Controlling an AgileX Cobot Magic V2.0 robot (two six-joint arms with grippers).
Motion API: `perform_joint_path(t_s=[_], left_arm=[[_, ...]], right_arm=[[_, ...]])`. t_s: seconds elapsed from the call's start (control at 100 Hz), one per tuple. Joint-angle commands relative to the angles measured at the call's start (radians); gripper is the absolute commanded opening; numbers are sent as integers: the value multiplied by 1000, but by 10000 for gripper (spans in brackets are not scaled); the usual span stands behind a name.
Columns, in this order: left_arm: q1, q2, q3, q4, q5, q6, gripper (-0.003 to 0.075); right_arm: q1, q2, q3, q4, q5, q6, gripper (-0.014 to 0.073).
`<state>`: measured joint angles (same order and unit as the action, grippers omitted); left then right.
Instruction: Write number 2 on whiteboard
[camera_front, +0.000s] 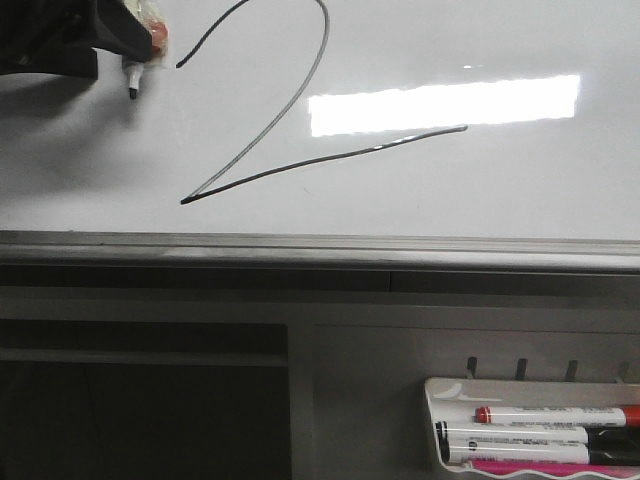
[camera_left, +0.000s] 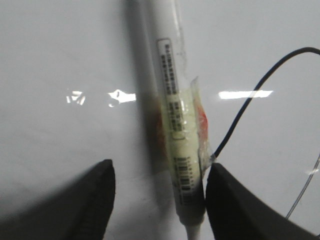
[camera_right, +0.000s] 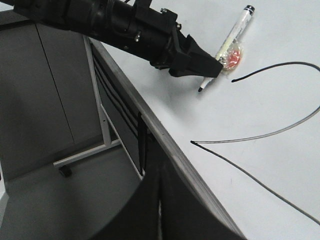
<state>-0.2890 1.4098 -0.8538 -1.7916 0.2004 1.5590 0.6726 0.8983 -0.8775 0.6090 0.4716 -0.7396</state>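
Occupying the upper half of the front view, the whiteboard (camera_front: 520, 190) is seen with its grey metal frame along the lower edge and a bright rectangular reflection right of centre. The number 2 (camera_front: 262, 140) is drawn in thin black line at upper centre, its curved top cut by the frame's upper edge and its slanted base ending right of centre. At upper left, the left gripper (camera_front: 128, 42) is open at a white marker (camera_front: 133, 75), the black tip pointing down, left of the stroke's start. A white tray (camera_front: 437, 440) at lower right holds several markers.

In the left wrist view, the marker (camera_left: 175, 125), wrapped in clear tape, is seen against one dark finger (camera_left: 235, 210) at lower right; the other finger at lower left stands apart from it. A black stroke curves at right.

In the right wrist view, the left gripper (camera_right: 202, 65) is open by the marker (camera_right: 230, 42) at upper centre, its tip just beside the stroke's start. The right gripper's state cannot be told.
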Motion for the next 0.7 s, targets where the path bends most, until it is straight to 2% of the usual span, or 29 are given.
perform_joint_path(t_s=[0.0,0.42,0.57,0.69], left_arm=[[16,30,-6,-7,-171,0,410],[16,27,-6,-7,-175,0,415],[16,27,-6,-7,-175,0,467],[16,24,-6,-7,-175,0,476]], right_arm=[[-6,-2,-24,25,-61,1,-70],[-6,-2,-24,41,-68,1,-70],[-6,-2,-24,42,-68,1,-70],[-6,-2,-24,44,-68,1,-70]])
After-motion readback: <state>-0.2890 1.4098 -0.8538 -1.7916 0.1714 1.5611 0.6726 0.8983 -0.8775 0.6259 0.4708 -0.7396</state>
